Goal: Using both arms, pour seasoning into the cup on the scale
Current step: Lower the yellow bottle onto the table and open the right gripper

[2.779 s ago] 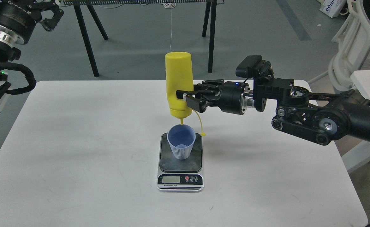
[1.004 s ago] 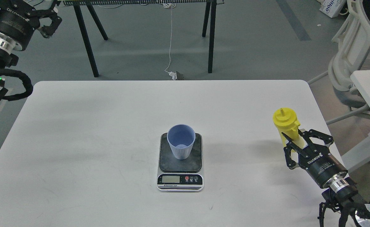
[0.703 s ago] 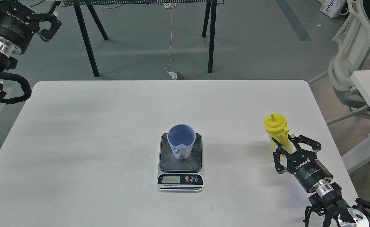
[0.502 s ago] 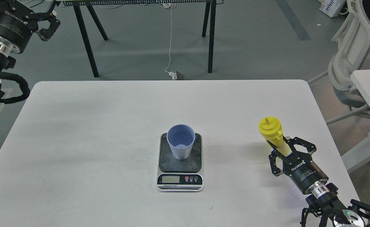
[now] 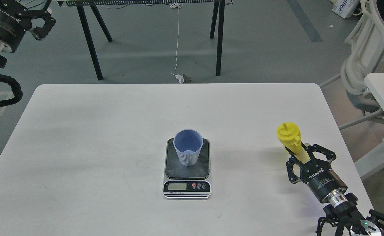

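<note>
Overhead, white table (image 5: 97, 137), grey floor (image 5: 146, 49)

Yellow bottle (image 5: 289, 139) from above cup (image 5: 188, 147), now upright at right

A: Any readable text here?

B: The right gripper (image 5: 299, 154) has "ROBOTIQ" in white on its black body. The left gripper (image 5: 41, 24) has the same white lettering on its body, upside down and cut off at the edge.

A: And the scale (image 5: 187, 190)?

B: There's a line of small print under its display, too tiny to read. LCD looks blank, button symbols unreadable.
</note>
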`<state>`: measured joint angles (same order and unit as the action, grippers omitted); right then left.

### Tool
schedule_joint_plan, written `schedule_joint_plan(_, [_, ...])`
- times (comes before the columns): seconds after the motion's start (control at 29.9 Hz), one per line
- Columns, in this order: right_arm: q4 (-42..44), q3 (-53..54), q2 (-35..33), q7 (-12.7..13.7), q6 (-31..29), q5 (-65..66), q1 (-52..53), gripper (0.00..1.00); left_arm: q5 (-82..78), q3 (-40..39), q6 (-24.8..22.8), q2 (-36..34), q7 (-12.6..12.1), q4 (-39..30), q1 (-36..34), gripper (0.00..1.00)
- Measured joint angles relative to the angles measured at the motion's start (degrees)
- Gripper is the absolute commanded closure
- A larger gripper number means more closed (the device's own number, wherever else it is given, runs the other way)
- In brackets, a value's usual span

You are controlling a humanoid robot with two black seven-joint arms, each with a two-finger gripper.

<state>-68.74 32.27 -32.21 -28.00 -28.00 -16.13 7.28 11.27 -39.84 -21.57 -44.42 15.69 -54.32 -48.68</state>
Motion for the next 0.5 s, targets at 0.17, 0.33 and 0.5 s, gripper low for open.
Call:
schedule_joint_plan(0.17, [-0.2, 2.4, 3.1, 0.0, 0.0, 2.4, -0.6, 0.63, -0.2, 1.9, 0.4, -3.3, -0.2, -3.3, 0.1, 0.0])
schedule_joint_plan(0.33, [-0.6, 4.3, 5.9, 0.0, 0.0, 3.1, -0.7, 0.63, -0.3, 4.3, 0.4, -6.2, -0.2, -5.4, 0.1, 0.0])
schedule_joint_plan(0.5, [-1.1, 5.3, 8.6, 0.0, 0.0, 3.3, -1.0, 0.63, -0.3, 5.8, 0.4, -8.0, -0.2, -6.6, 0.1, 0.0])
